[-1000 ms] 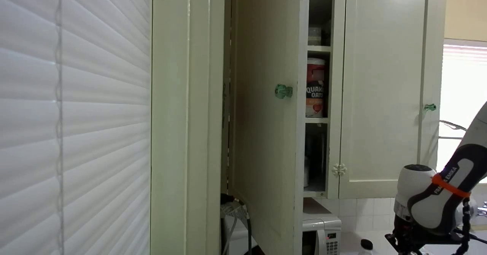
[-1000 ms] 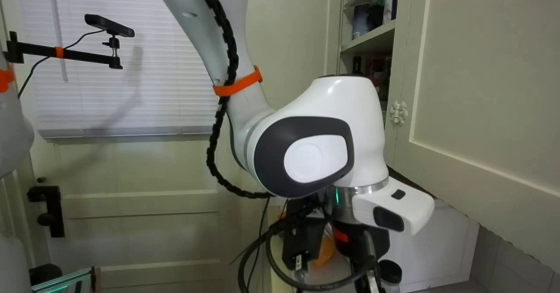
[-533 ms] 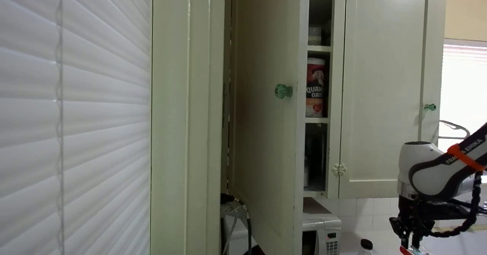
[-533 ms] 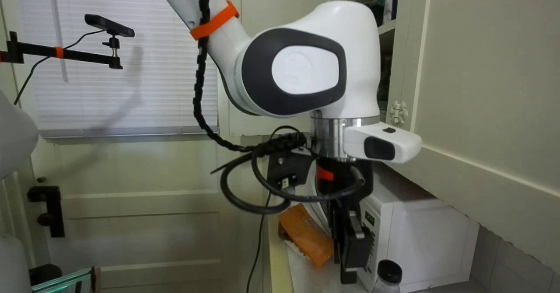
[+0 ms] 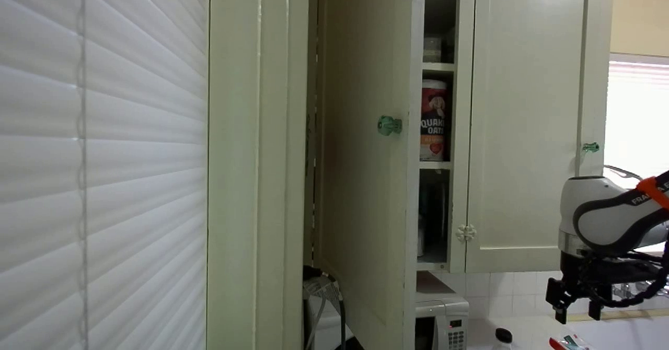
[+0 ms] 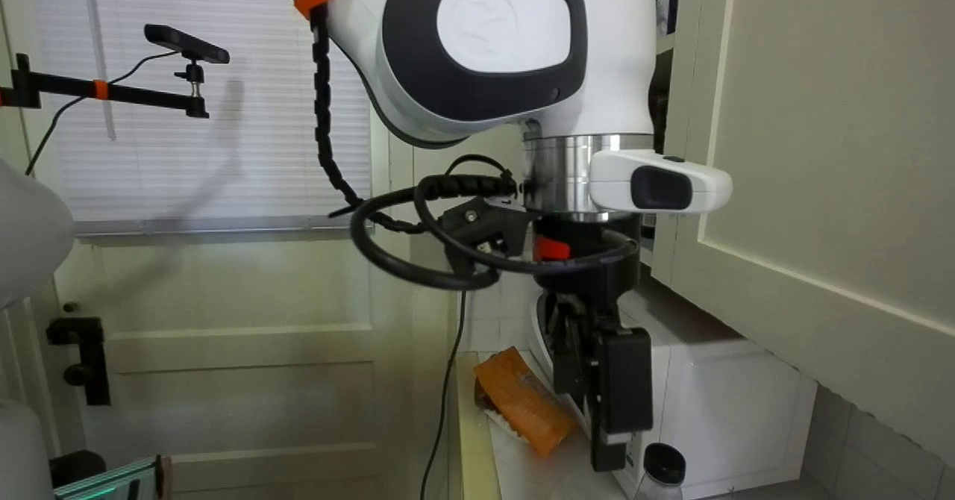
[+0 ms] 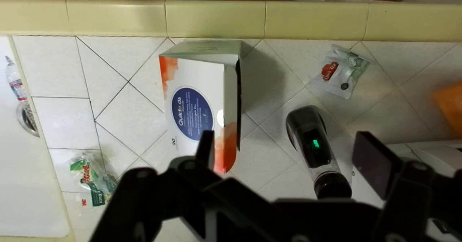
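My gripper (image 7: 287,144) stands open in the wrist view, its fingers (image 7: 371,166) wide apart with nothing held. Below it on the white tiled counter is a white and orange Quikfoods box (image 7: 191,108), one side showing a dark open edge. A small Quik Tea packet (image 7: 341,72) lies apart to the right of the box. A black-capped bottle (image 7: 317,151) shows between the fingers, lower down and untouched. In both exterior views the gripper (image 5: 578,312) hangs pointing down above the counter. Under it, a red and white item (image 5: 567,342) is cut off by the frame.
An open cabinet door (image 5: 366,156) and a microwave (image 6: 731,410) stand near the arm. An orange bag (image 6: 526,403) lies on the counter. Beside the sink (image 7: 29,184) is a sponge packet (image 7: 92,180). Yellow tiles (image 7: 216,20) edge the counter.
The arm has risen from low over the counter, and the gripper has opened. In an exterior view it has also shifted rightward, away from the red and white item.
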Controlling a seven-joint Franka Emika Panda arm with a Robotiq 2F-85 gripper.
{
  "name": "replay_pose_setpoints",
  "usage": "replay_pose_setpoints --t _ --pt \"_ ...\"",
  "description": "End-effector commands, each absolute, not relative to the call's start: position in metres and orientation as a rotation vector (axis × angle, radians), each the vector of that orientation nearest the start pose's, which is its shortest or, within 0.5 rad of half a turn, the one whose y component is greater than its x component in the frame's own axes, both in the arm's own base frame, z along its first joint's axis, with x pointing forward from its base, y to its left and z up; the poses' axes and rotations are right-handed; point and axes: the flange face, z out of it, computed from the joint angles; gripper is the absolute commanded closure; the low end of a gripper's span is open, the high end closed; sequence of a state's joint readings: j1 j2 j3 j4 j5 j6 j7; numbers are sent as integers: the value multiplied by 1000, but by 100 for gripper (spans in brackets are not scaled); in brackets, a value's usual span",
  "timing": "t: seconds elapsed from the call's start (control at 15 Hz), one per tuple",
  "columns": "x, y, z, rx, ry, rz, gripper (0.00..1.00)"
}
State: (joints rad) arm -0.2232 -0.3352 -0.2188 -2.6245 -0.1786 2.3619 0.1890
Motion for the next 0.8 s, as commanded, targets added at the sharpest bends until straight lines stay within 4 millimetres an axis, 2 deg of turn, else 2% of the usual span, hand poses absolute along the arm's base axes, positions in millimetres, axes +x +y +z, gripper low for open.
replay_pose_setpoints --t 0.0,0.13,0.73 --pt "364 -178 371 -3105 754 -67 0" --pt "371 -179 368 -3112 773 -91 0" --pt "370 -179 368 -3112 770 -82 0"
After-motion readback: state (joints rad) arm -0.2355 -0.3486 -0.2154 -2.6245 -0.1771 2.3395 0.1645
